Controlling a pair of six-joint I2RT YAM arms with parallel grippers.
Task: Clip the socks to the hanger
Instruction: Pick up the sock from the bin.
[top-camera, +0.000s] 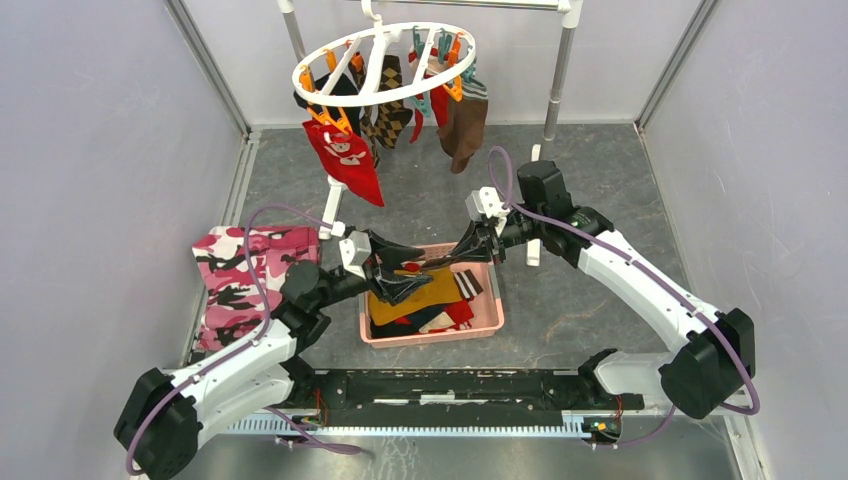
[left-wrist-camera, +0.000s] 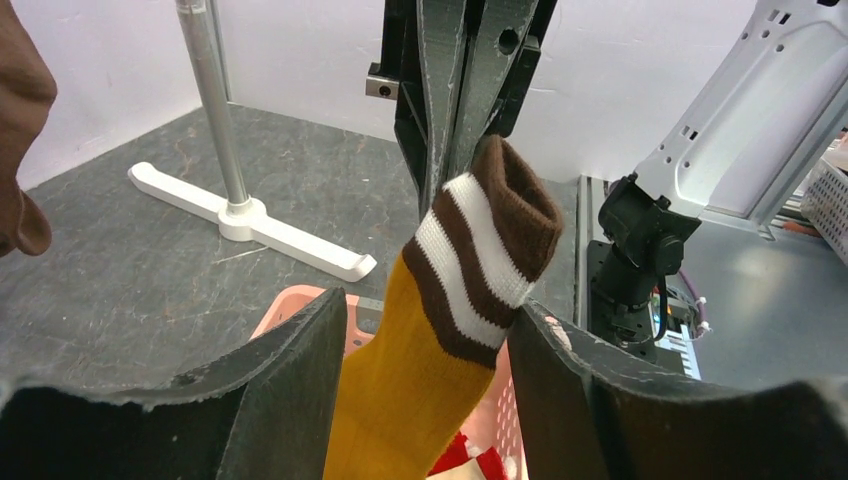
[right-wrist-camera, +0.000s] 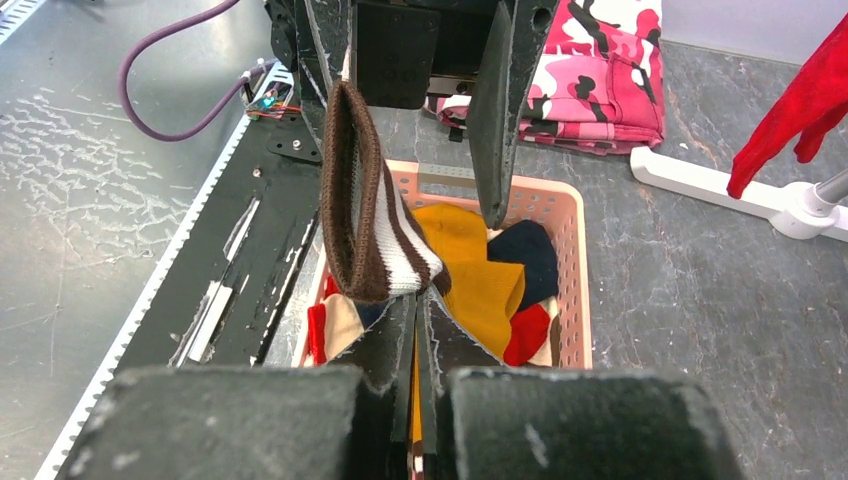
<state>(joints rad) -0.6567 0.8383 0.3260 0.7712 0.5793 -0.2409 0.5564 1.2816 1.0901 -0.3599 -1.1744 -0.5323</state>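
Mustard sock above pink basket; camouflage cloth nearby.

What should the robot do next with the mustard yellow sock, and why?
Probably close the left gripper on the mustard yellow sock with the brown-and-white striped cuff. Its jaws stand open on either side of the sock, while the right gripper is shut on the cuff, which could let go once the left one holds the sock.
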